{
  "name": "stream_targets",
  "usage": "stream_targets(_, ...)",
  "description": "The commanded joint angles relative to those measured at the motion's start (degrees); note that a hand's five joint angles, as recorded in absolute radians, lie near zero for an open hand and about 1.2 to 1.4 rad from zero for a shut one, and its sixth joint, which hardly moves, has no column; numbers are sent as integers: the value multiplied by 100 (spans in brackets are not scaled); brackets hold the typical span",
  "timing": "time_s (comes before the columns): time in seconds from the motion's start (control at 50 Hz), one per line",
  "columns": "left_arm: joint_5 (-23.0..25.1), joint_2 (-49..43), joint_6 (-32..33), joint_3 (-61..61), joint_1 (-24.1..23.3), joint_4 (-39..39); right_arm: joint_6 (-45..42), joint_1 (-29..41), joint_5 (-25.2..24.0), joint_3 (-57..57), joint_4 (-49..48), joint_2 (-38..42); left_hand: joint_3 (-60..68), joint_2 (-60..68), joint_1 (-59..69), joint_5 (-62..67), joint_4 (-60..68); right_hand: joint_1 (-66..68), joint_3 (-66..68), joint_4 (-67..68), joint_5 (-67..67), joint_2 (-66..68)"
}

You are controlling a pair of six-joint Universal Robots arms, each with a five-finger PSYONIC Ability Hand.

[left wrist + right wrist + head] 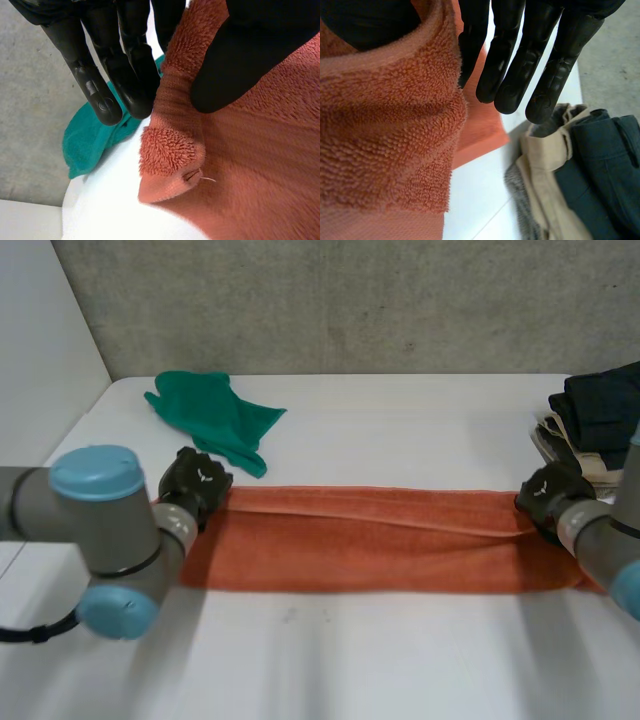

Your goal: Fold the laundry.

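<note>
Orange towel [370,550]: left hand [195,480] and right hand [550,495] fingers [135,75] grasping its far corners; we'd lift both level and taut.

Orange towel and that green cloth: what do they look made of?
The orange towel looks like terry, probably cotton: fuzzy looped pile, matte, with a flat woven band at the corner. The green cloth seems a thinner, smoother fabric: it lies limp and crumpled with no visible pile. Fibre unclear.
</note>
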Motion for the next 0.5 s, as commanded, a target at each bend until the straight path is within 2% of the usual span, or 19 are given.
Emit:
stream_targets(0.02, -278, -1112, 32, 1368, 2, 89, -11, 24, 87, -1095, -429, 970, 1175, 1150, 1555, 1324, 1131, 2448, 1222, 1189, 1277, 1268)
stream_targets(0.08, -269, -1341, 24, 1685, -7, 273, -28, 32, 86, -1465, -815, 1269, 1175, 1150, 1555, 1324, 1131, 2448, 1222, 1189, 1277, 1268)
stream_targets(0.1, -269, -1368, 15, 1720, 2, 361, 6, 41, 87, -1596, -1051, 1418, 910, 886, 1291, 1060, 866, 1921, 695, 662, 750, 741)
stream_targets(0.14, -278, -1420, 32, 1756, -16, 686, 15, 50, 104, -1676, -1281, 1542, -4449, -4474, -4069, -4299, -4493, -3288, -4514, -4546, -4459, -4467)
stream_targets(0.16, -278, -1421, 41, 1747, -16, 826, 15, 50, 104, -1694, -1387, 1586, -5825, -5850, -5445, -5676, -5869, -4552, -5778, -5811, -5723, -5732)
stream_targets(0.18, -278, -1421, 41, 1738, -24, 906, 41, 59, 78, -1720, -1571, 1647, -5376, -5400, -4996, -5226, -5420, -4552, -5778, -5811, -5723, -5732)
stream_targets(0.2, -287, -1386, 24, 1695, -59, 1098, 59, 76, 78, -1729, -1651, 1648, -5825, -5850, -5445, -5676, -5869, -4552, -5778, -5811, -5723, -5732)
stream_targets(0.32, -340, -1175, -20, 1484, -235, 1425, 498, 164, 87, -1747, -1836, 1516, -5825, -5850, -5445, -5676, -5869, -4552, -5778, -5811, -5723, -5732)
stream_targets(0.5, -349, -499, -47, 799, -227, 1373, 2289, 76, 69, -1475, -1766, 463, -5825, -5850, -5445, -5676, -5869, -4552, -5778, -5811, -5723, -5732)
